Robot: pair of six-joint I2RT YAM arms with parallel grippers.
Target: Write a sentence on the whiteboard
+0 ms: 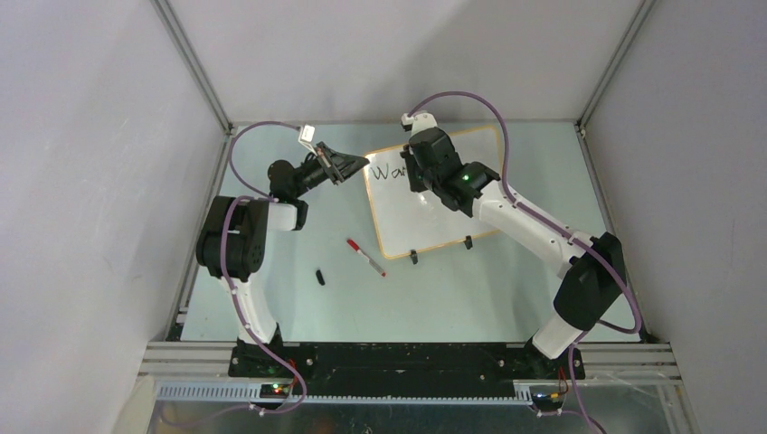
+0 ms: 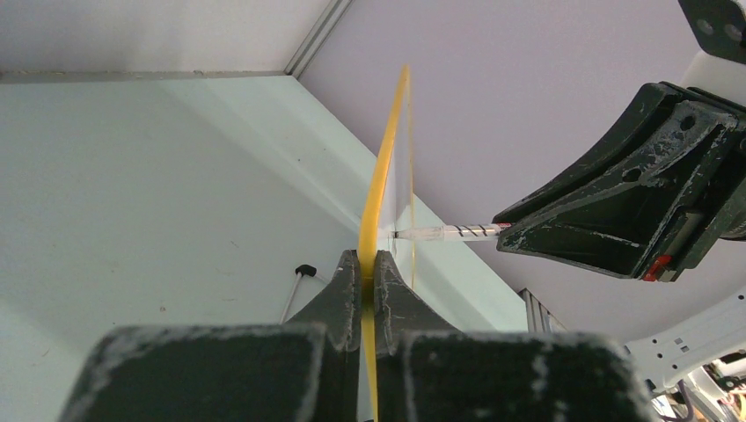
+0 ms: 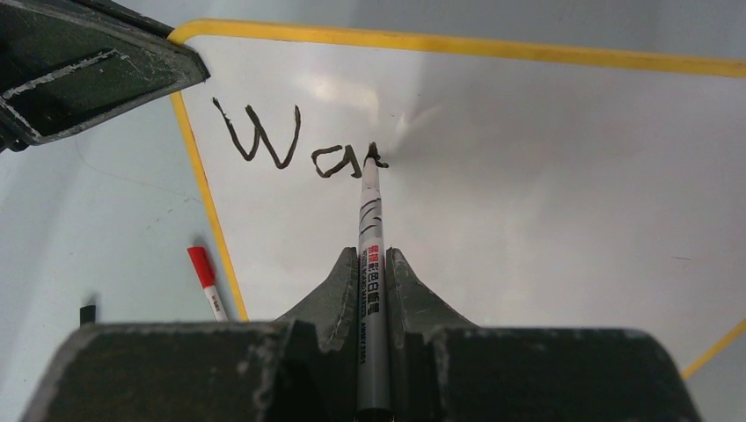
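The whiteboard (image 1: 425, 221) stands tilted at the back middle of the table on two black clip feet (image 1: 413, 257). My left gripper (image 1: 360, 164) is shut on its orange-yellow left edge (image 2: 387, 167), with the frame pinched between the fingers (image 2: 347, 290). My right gripper (image 3: 372, 264) is shut on a grey black-ink marker (image 3: 371, 237), whose tip touches the board (image 3: 528, 176). The sentence (image 3: 295, 145) reads "Wa" and a begun third letter in black near the board's top left. From the left wrist, the marker (image 2: 444, 232) pokes out of the right gripper (image 2: 616, 211) against the board.
A red-capped marker (image 1: 365, 257) lies on the table just left of the board's lower corner, also seen from the right wrist (image 3: 204, 277). A small black cap (image 1: 320, 277) lies further left. Grey enclosure walls and aluminium rails (image 1: 194, 68) surround the table.
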